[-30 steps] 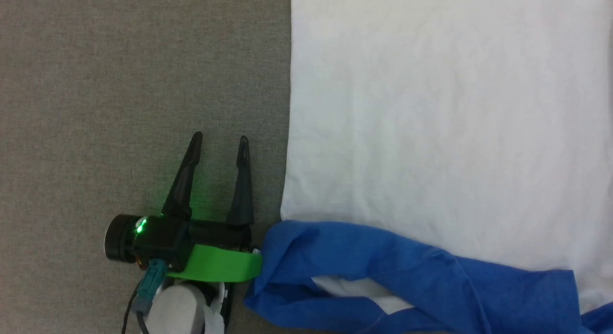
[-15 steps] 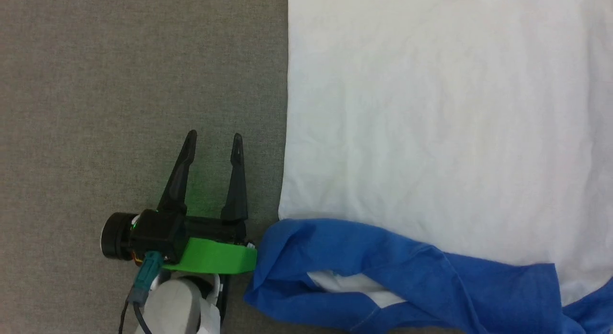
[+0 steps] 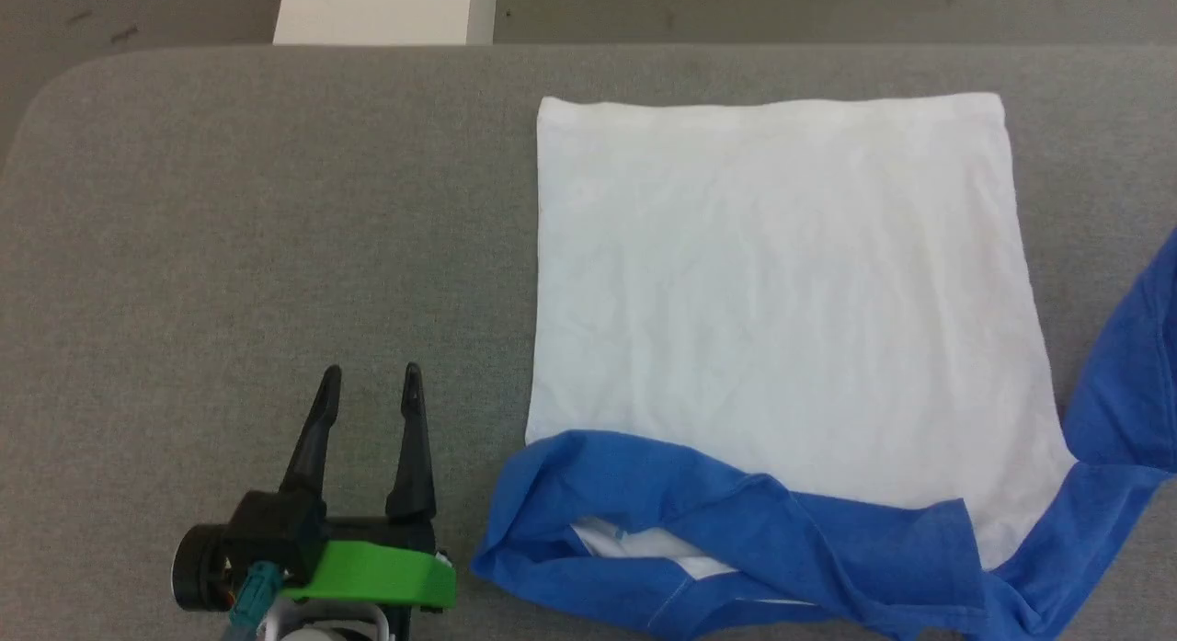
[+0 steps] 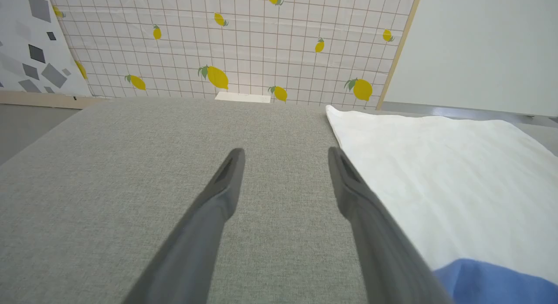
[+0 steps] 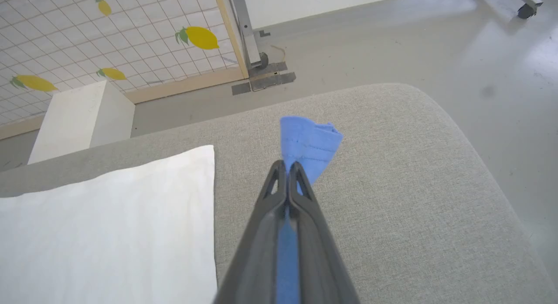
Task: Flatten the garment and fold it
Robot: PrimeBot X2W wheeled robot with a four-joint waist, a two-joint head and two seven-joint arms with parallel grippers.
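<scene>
A grey padded table (image 3: 230,209) stands before a lemon-print wall (image 4: 244,33). On it lies the garment (image 3: 782,282), its white body spread flat and its blue shoulders bunched at the near edge. The right gripper (image 5: 285,165) is clamped on a blue sleeve (image 5: 310,142). The left gripper (image 3: 370,374) sits just beside the cloth, jaws wide and empty. Folding seems underway, and the next move likely calls for drawing that sleeve inward.

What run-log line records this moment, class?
left gripper: open, empty, beside garment | right gripper: shut on garment's blue edge | white body: spread flat on grey surface
</scene>
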